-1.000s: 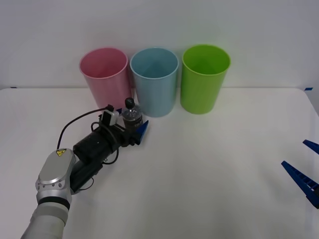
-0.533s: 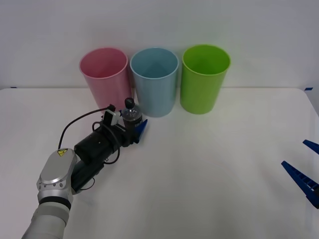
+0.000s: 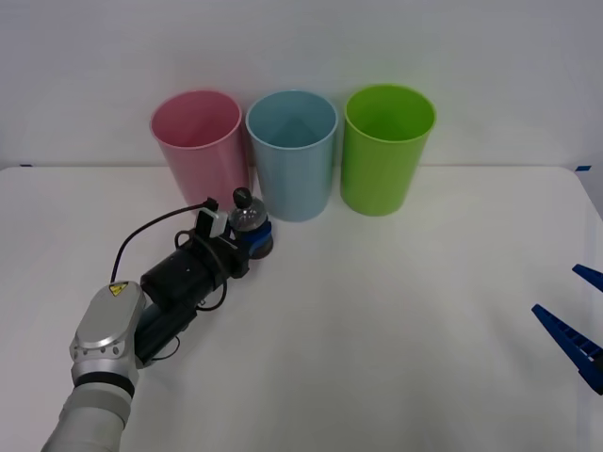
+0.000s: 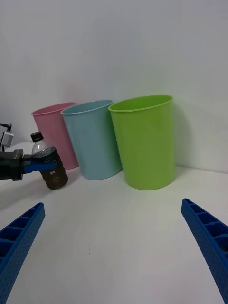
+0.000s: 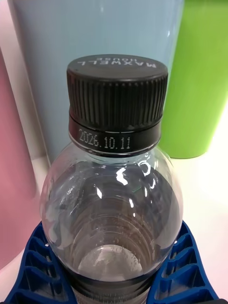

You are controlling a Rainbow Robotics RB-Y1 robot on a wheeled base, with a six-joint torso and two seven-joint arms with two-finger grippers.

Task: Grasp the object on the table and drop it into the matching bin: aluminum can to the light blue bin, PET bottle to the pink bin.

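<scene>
The left end effector [image 3: 252, 241] is pinching the bottle [image 3: 249, 226] around its dark middle, with a blue ribbed finger [image 5: 40, 266] on each side. The bottle stands upright on the white desk [image 3: 377, 330], just in front of the gap between the pink bin [image 3: 198, 141] and the light blue bin [image 3: 292, 151]. The right end effector [image 3: 584, 325] waits at the desk's right edge with its fingers spread.

Hazards from this position:

- Slip. The grip sits about halfway up a smooth, rounded body, below the clear shoulder and the black cap [image 5: 117, 102]. The bottle may tip or slide between the fingers during the lift.
- Collision. Both bins stand close behind the bottle. An insufficient lift before moving toward the pink bin would likely drive the bottle or the fingers into a rim and knock a bin over.
- Wrong bin. The light blue bin is as near as the pink one. A small sideways error at release would likely drop the bottle into it. The green bin [image 3: 388, 146] stands farther off and poses less risk.
</scene>
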